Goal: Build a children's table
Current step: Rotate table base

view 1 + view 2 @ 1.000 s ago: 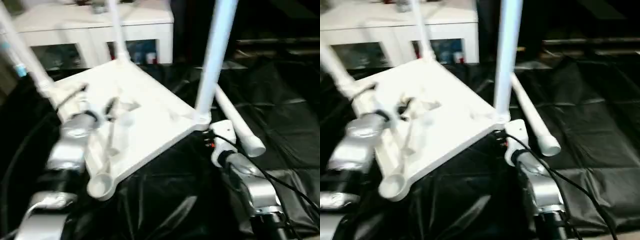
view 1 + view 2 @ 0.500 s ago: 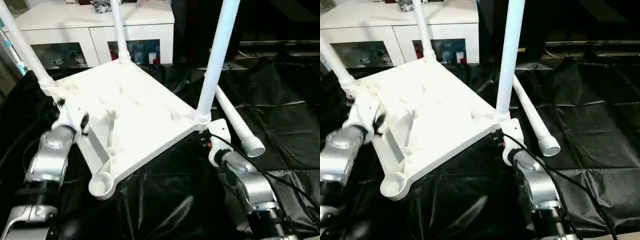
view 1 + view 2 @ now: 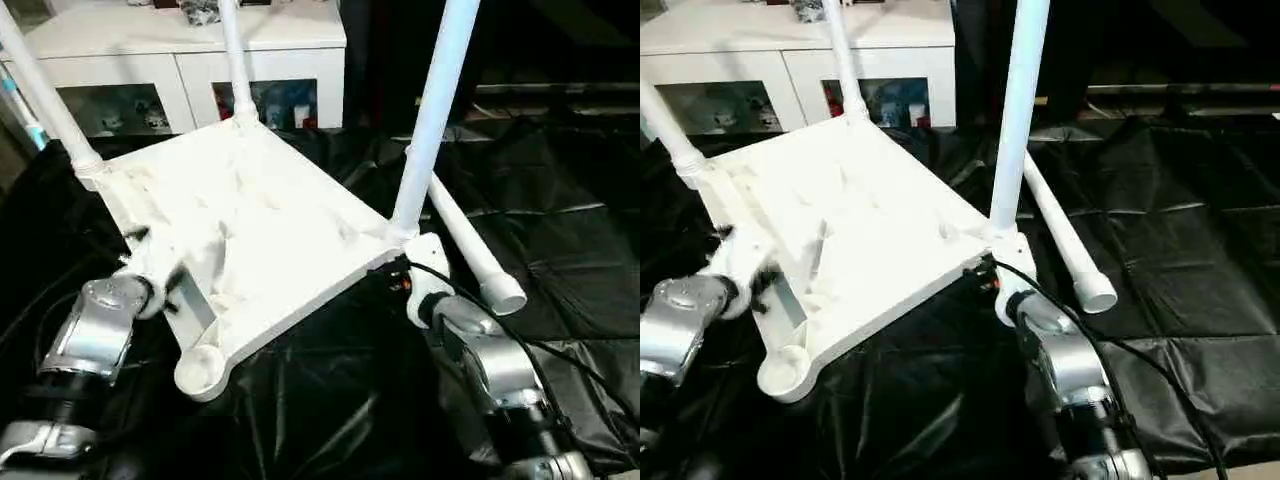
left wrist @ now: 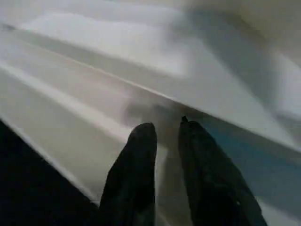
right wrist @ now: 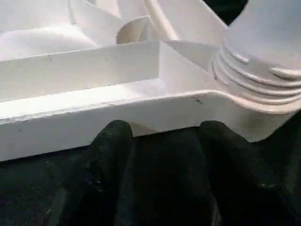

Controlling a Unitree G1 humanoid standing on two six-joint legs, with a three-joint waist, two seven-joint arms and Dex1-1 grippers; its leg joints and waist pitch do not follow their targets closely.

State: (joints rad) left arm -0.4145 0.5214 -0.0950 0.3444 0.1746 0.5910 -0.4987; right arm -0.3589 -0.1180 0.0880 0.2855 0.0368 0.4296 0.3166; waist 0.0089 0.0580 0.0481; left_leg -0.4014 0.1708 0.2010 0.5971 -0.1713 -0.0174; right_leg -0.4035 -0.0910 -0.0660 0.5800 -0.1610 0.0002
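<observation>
I steady the upturned white plastic children's table [image 3: 250, 230]; left gripper [image 4: 162, 141] nearly closed at its rim, right gripper [image 5: 162, 136] spread beneath its corner; keep it level.

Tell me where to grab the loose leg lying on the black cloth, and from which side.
Grip the loose leg mid-shaft from above, fingers across its width. It lies flat on the black cloth, so only the top and sides are reachable. Its far end runs behind the upright table leg, beyond the right gripper; the flared near end looks too wide.
</observation>
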